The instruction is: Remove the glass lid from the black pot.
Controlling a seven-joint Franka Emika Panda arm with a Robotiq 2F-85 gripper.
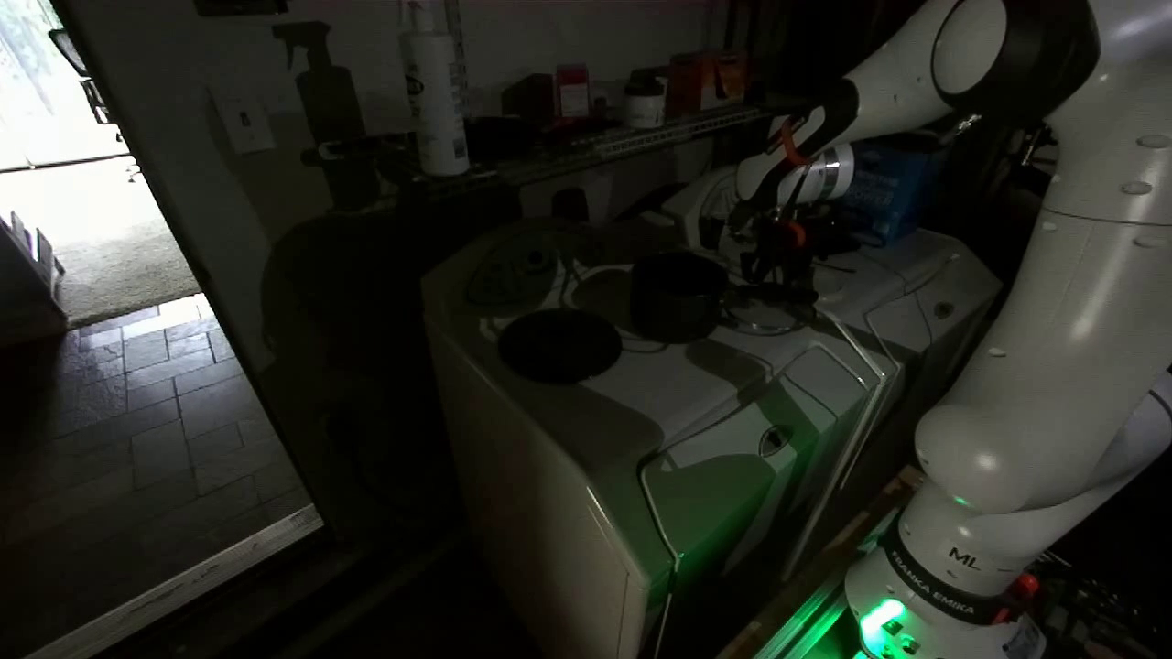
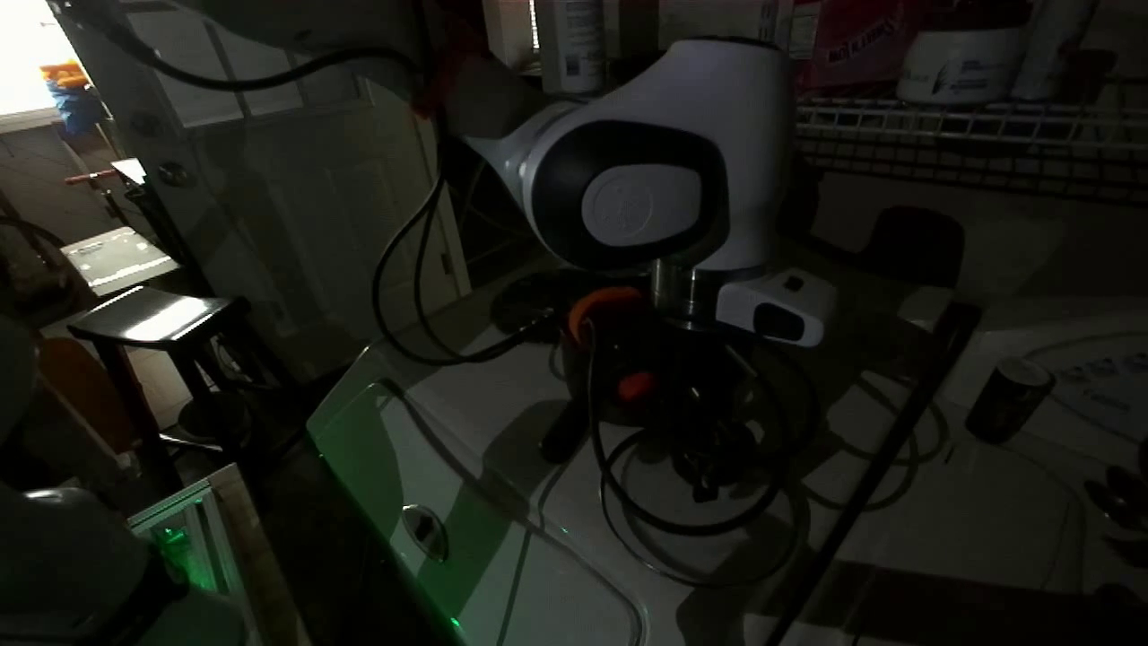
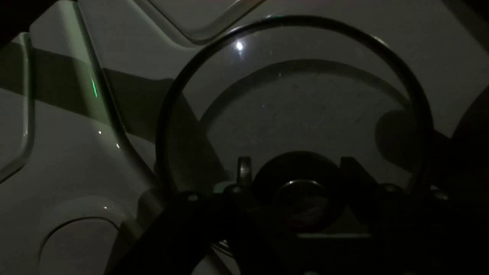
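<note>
The black pot point(image 1: 678, 297) stands on the white appliance top point(image 1: 696, 389) with its mouth uncovered. In an exterior view the pot point(image 2: 578, 381) is partly hidden by the arm; its black handle point(image 2: 563, 432) points forward. The round glass lid point(image 1: 767, 313) is beside the pot, under my gripper point(image 1: 778, 265). In the wrist view the lid point(image 3: 298, 99) shows its rim and dark knob point(image 3: 300, 164). My gripper point(image 3: 296, 170) has its fingers on both sides of the knob, apparently closed on it. The rim's smaller, offset shadow suggests the lid hangs above the surface. Finger contact is very dark.
A flat round dark dish point(image 1: 560, 345) lies left of the pot. A blue box point(image 1: 893, 188) stands behind the arm. A wire shelf point(image 1: 659, 133) with bottles and boxes runs along the wall. A dark can point(image 2: 1011, 399) stands on the neighbouring appliance. Cables point(image 2: 381, 269) loop from the arm.
</note>
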